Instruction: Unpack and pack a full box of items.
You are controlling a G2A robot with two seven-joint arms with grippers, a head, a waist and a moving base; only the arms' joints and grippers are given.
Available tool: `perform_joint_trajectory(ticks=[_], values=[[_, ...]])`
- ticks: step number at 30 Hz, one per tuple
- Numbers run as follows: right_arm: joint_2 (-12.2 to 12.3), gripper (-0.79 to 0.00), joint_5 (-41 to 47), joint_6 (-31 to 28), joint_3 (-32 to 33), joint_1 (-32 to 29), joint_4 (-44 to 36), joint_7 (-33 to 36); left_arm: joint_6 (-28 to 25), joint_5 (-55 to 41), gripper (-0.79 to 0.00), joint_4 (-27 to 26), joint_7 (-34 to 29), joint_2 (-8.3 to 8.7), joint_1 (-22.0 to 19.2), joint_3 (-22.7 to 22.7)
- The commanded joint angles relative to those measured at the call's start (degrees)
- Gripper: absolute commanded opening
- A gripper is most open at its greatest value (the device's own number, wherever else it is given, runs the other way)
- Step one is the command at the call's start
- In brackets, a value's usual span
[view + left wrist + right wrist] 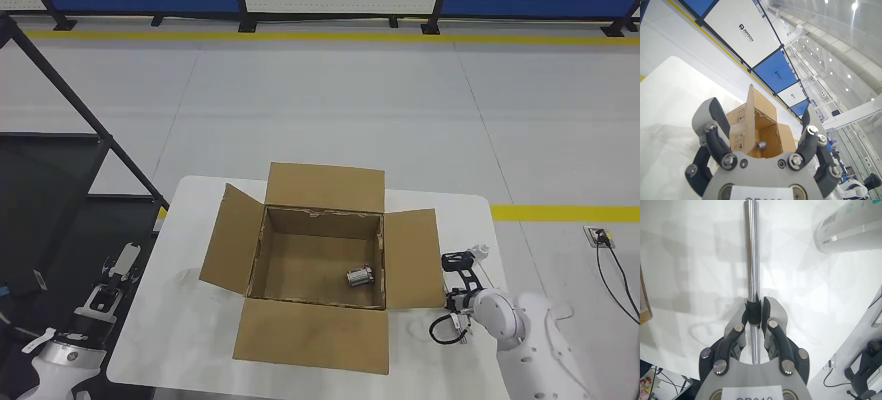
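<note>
Now | right pincer (755, 311) opens around steel rod (751, 247) | left pincer (762, 113) spread wide

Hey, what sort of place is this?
Likely a factory hall or robotics test lab: yellow floor line, blue and white partition panels, and a high ceiling with rows of lights.

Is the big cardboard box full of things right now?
No, the cardboard box is open, with just one small metal part lying on its bare floor.
</note>
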Motion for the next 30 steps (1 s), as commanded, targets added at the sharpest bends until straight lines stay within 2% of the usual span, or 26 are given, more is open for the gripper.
perform_joint_trajectory(ticks=[1, 5, 13, 16, 19, 22, 26, 29, 30], values=[[0.1, -0.499, 0.2, 0.5, 0.0, -0.4, -1.5, -0.3, 0.0, 0.0, 0.0, 0.0, 0.0, 0.0, 0.0, 0.0], [0.4, -0.477, -0.5, 2.6, 1.1, -3.0, -9.4, -1.2, 0.0, 0.0, 0.0, 0.0, 0.0, 0.0, 0.0, 0.0], [0.9, -0.44, -9.5, 8.3, 1.6, -10.7, -37.6, 2.2, 0.0, 0.0, 0.0, 0.0, 0.0, 0.0, 0.0, 0.0], [0.9, -0.437, -11.5, 7.2, -0.4, -11.7, -45.3, 1.0, 0.0, 0.0, 0.0, 0.0, 0.0, 0.0, 0.0, 0.0], [0.9, -0.428, -12.7, 4.6, -4.3, -10.2, -48.7, -0.1, 0.0, 0.0, 0.0, 0.0, 0.0, 0.0, 0.0, 0.0], [0.6, -0.416, -10.3, 0.6, -9.3, -5.9, -47.4, -0.7, 0.0, 0.0, 0.0, 0.0, 0.0, 0.0, 0.0, 0.0], [-0.1, -0.409, -2.2, -6.3, -16.2, 4.3, -37.2, 2.1, 0.0, 0.0, 0.0, 0.0, 0.0, 0.0, 0.0, 0.0], [-1.2, -0.209, 4.0, -9.9, -22.2, 14.1, -25.1, 6.6, 0.0, 0.0, 0.0, 0.0, 0.0, 0.0, 0.0, 0.0], [-1.7, -0.203, 6.0, -10.4, -24.0, 17.3, -20.8, 7.8, 0.0, 0.0, 0.0, 0.0, 0.0, 0.0, 0.0, 0.0]])
